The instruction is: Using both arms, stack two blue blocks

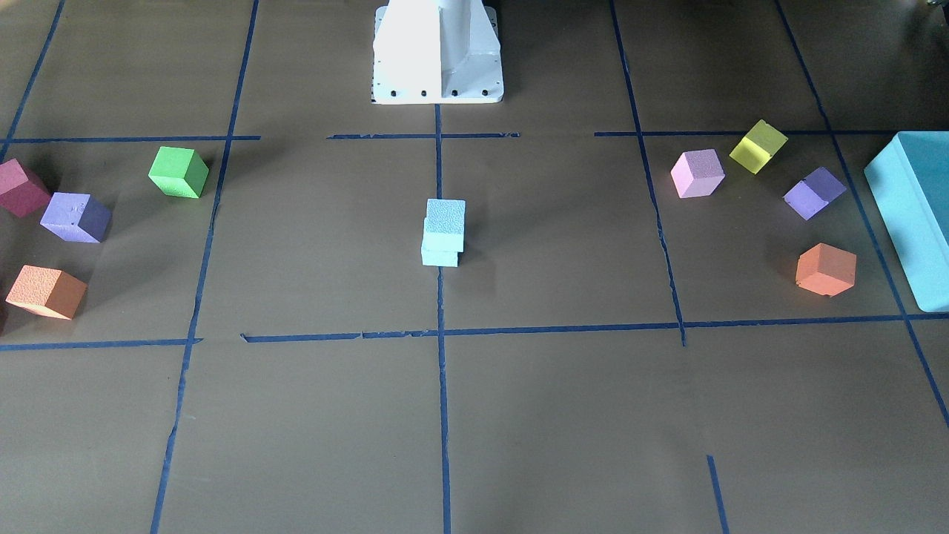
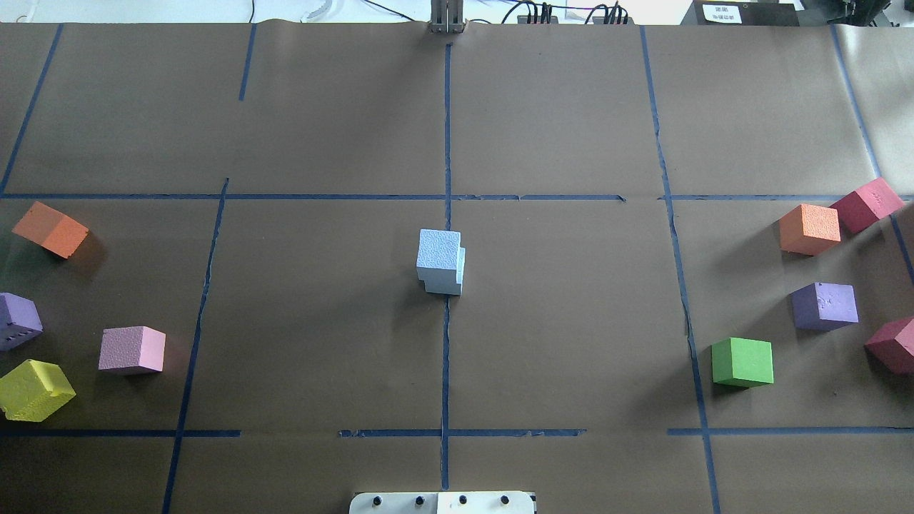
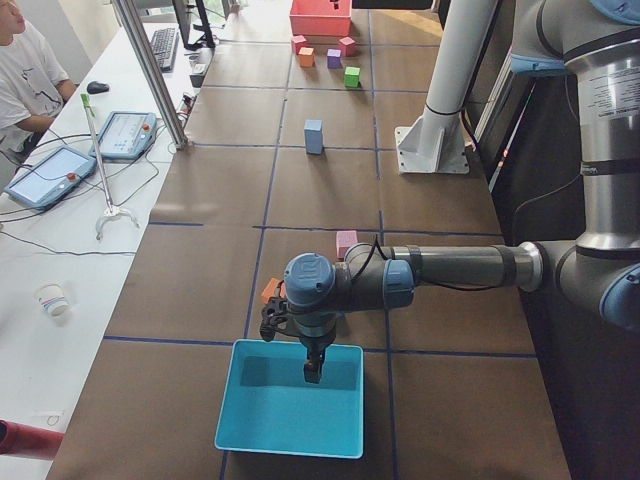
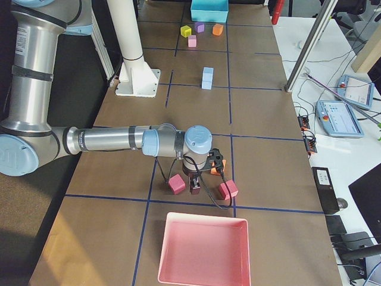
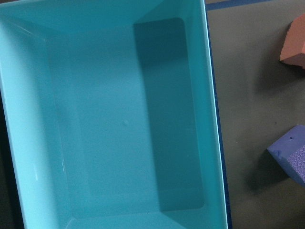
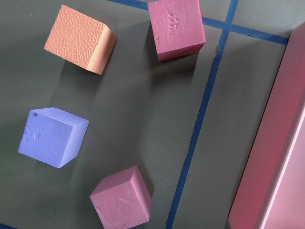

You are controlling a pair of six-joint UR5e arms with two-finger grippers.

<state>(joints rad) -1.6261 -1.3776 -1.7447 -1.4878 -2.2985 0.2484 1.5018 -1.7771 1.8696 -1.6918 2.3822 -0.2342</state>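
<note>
Standing at the middle of the counter (image 2: 571, 321), the two blue blocks (image 2: 440, 260) are already one on the other. In the overhead view the top block (image 1: 445, 215) is shifted slightly toward 9 o'clock of the bottom block (image 1: 440, 256), leaving a narrow ledge at 3 o'clock. They look like grainy foam, probably light, a little soft and grippy rather than slippery. A squeeze on two opposite flat sides at mid-height should hold one, a hard pinch would likely dent it, and a nudge could topple so light a stack. The left claw (image 3: 313, 375) hangs over the teal box (image 3: 250, 425) at the counter's left end. The right claw (image 4: 194, 189) is among red cubes (image 4: 176, 184) beside the pink tray (image 4: 202, 221) at the right end. Whether either is open or closed I cannot tell, as only side views show them. The counter is flat matte brown paper gridded with blue tape (image 2: 446, 357). Room around the stack is generous: a pink cube (image 2: 132, 350) toward 8 o'clock and a green cube (image 2: 742, 362) toward 4 o'clock lie well apart from it.
</note>
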